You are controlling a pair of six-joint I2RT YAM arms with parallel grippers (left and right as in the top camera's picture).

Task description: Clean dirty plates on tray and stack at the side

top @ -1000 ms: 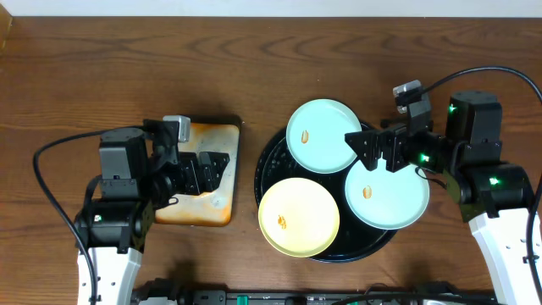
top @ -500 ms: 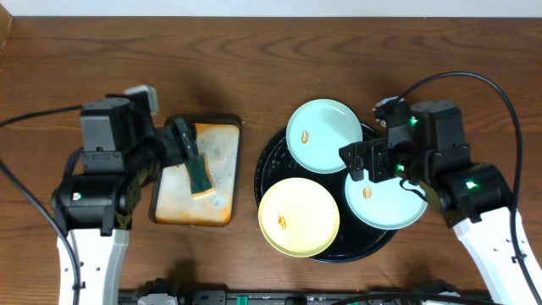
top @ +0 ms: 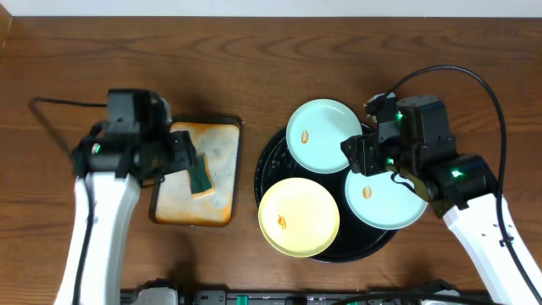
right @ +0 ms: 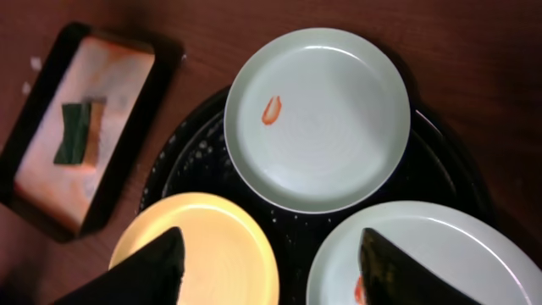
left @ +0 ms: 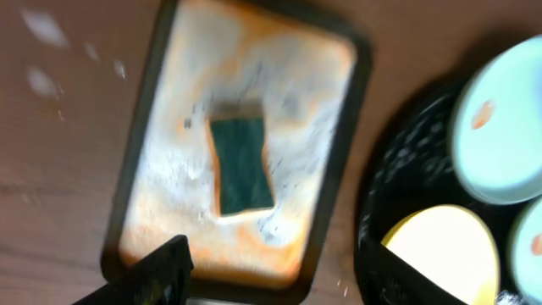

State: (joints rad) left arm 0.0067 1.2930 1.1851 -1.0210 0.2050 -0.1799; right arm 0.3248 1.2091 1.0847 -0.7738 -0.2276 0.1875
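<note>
Brown wood-grain table [top: 271,51] carries all items. Two arms stand at its near edge, one on each side.

Round black tray [top: 268,163] with raised rim: located right of centre. It holds all three plates, and each plate extends past the rim at its outer edge.

Rectangular tray [top: 212,148], dark rim, floor stained orange and white: located just left of the round tray, apart from it.

Plates:
1. Pale yellow plate [top: 298,217]: front-left part of the round tray.
2. Pale mint plate [top: 324,135]: rear part of the tray, just behind the yellow plate.
3. Second mint plate [top: 388,199]: right part of the tray, just beside the other two.
No plate is stacked on another, and none is off the tray.

Left gripper [left: 278,273]: positioned above the rectangular tray. Fingers apart, nothing between them.

Right gripper [right: 271,271]: positioned above the round tray, over the gap between the two mint plates. Fingers apart, nothing held. It does not touch a plate.

Green sponge [left: 243,165] with a pale underside: lies flat near the centre of the rectangular tray, ahead of the left fingertips and not gripped.

Orange food specks: one on the rear mint plate [top: 304,135], one on the yellow plate [top: 282,222], one on the right mint plate [top: 367,191].
</note>
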